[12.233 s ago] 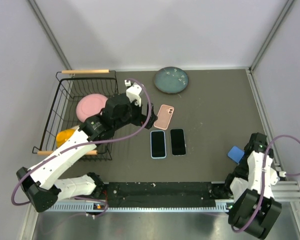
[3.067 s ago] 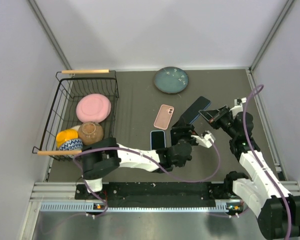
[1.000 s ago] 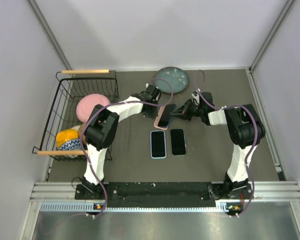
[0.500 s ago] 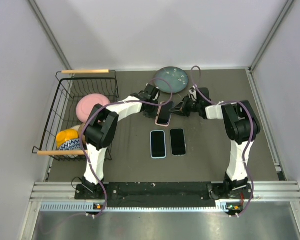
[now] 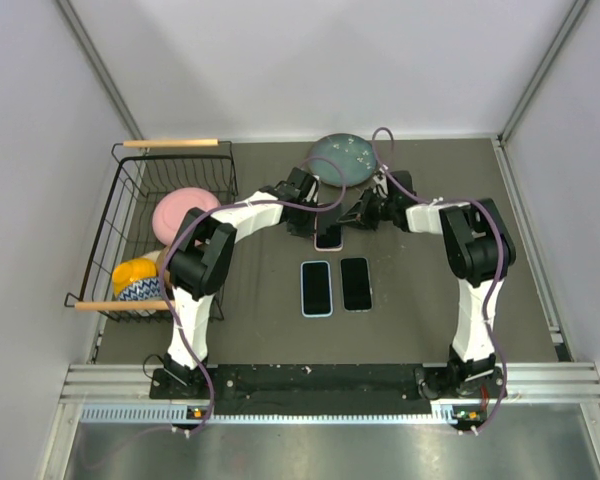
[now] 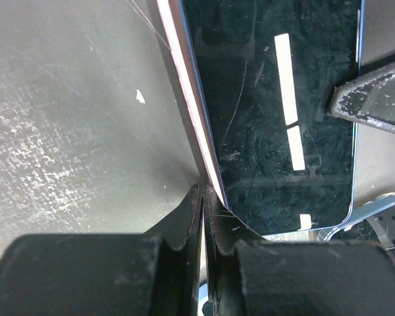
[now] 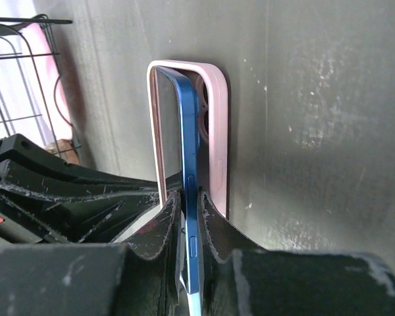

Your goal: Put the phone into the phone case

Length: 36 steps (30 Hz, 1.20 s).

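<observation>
Top external view, item list, all places given from the phone case point(image 5: 326, 238).

- Phone case: pink, lying on the table point(image 5: 430, 300), open side up, just on the near side of the plate point(image 5: 343, 160).
- Phone point(image 7: 187, 131): blue body, dark screen. It stands on its long edge inside the case, leaning over the case's floor. One long side looks to be down at the case wall and the other is raised, so it is not yet seated.
- Left gripper point(image 6: 203, 192): at the left side of the case, fingers pressed together on the pink rim and holding it down.
- Right gripper point(image 7: 186, 201): at the right side of the case, fingers pinching the phone across its thickness, near one long edge.
- Two other phones point(image 5: 335, 286): flat and side by side, on the near side of the case, apart from it.
- Basket point(image 5: 115, 200): well to the left of the case, holding dishes.

Step in hand, as judged: insertion, partly done. The next move calls for the right gripper to tip the raised side down until the screen lies level. It should then press until the rim snaps over, while the left gripper keeps the case from sliding. Whether the corners are lined up cannot be told.
</observation>
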{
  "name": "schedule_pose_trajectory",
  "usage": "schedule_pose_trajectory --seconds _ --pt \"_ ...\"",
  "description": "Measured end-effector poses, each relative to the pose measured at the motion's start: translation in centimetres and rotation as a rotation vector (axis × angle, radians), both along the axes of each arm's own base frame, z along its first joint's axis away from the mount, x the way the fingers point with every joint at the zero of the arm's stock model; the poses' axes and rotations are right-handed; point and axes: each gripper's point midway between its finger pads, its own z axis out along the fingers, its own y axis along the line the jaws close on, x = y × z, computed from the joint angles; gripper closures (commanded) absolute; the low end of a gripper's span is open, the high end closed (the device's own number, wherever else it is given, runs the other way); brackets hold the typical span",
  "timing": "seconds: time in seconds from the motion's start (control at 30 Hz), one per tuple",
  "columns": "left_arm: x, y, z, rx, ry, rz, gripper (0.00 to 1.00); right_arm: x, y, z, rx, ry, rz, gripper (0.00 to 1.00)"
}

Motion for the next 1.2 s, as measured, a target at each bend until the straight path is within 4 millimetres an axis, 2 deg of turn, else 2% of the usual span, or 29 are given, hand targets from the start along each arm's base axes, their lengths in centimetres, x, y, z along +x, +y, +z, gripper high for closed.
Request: schedule_pose_trajectory --seconds 0.2,0.33,0.43,0.57,0.7,0.8,0.93,1.0,1.07,1.2 --pt "-0.1 0.0 0.0 0.001 0.002 -0.017 0.9 0.4 0.3 -0.5 -0.09 -0.041 0.011 0.84" --pt "-0.2 -0.1 0.1 -0.003 0.007 -0.019 0.9 0.5 0.4 -0.4 -0.112 -0.054 0.015 0.69" --pt "-0.4 -0.2 0.2 -0.006 0.019 -0.028 0.9 0.4 0.8 -0.2 -0.111 -0.07 0.027 0.68" --pt "-0.1 -0.3 1.2 0.01 0.033 -0.045 0.85 0.4 0.9 -0.2 -0.119 -0.084 0.032 0.64" --pt "1.7 -0.7 3.3 -0.025 -0.015 -0.032 0.8 -0.1 1.2 0.2 -0.125 -0.094 0.037 0.58" --pt "2.3 -0.3 3.5 -0.035 -0.018 -0.005 0.77 -0.8 1.1 0.5 -0.126 -0.084 0.038 0.56" --pt "3.0 0.6 3.6 -0.04 -0.015 0.029 0.63 -2.1 0.3 0.9 -0.156 -0.053 0.022 0.51" --pt "3.1 0.9 3.6 -0.041 -0.014 0.036 0.6 -2.3 0.1 1.2 -0.17 -0.05 0.013 0.48" --pt "3.3 1.0 3.6 -0.046 -0.013 0.042 0.58 -2.2 -0.2 1.6 -0.186 -0.058 0.001 0.41" --pt "3.3 0.6 3.9 -0.068 -0.016 0.024 0.56 -2.3 -0.6 2.0 -0.205 -0.069 -0.015 0.39"
